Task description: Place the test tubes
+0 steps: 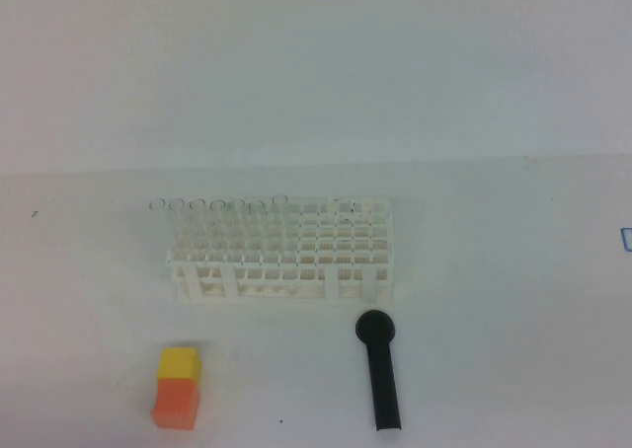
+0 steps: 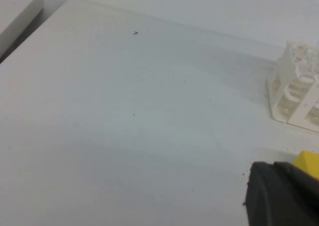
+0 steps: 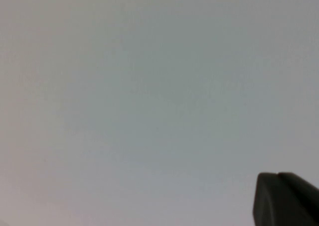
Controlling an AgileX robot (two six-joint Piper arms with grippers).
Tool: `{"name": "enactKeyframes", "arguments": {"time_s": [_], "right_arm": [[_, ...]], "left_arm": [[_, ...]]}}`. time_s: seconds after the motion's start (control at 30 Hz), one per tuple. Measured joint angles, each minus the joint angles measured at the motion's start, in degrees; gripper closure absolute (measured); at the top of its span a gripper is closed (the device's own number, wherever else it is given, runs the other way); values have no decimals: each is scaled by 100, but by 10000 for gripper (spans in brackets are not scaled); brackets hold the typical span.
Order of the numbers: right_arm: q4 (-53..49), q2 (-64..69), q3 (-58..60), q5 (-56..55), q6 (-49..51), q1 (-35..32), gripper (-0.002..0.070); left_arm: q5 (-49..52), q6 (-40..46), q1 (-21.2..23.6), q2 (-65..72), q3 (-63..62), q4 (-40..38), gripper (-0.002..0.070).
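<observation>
A white test tube rack [image 1: 286, 261] stands in the middle of the table. Several clear test tubes [image 1: 212, 221] stand upright in its back-left holes. One end of the rack [image 2: 296, 86] shows in the left wrist view. Neither arm appears in the high view. My left gripper [image 2: 273, 165] is a dark tip low over the table beside the yellow block [image 2: 309, 162], its fingers together with nothing between them. My right gripper [image 3: 277, 176] is also shut and empty, over bare white table.
A yellow and orange block [image 1: 179, 386] lies at the front left of the rack. A black tool with a round head [image 1: 380, 369] lies in front of the rack's right end. The table's left edge [image 2: 22, 22] shows in the left wrist view.
</observation>
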Motion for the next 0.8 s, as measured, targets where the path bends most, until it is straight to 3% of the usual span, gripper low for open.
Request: {"name": "enactKeyframes", "arguments": {"time_s": [0.2,0.43,0.8], "right_arm": [[0,-363,0,12,0,-35,678],[1023,-685,0,111,38,-597,678],[1503,-685,23,2705,-427,-748,678]], "left_arm": [[14,-157,-26,0,0,35,676],[34,-193,-667,0,0,119,676],[34,-202,-710,0,0,119,676]]}}
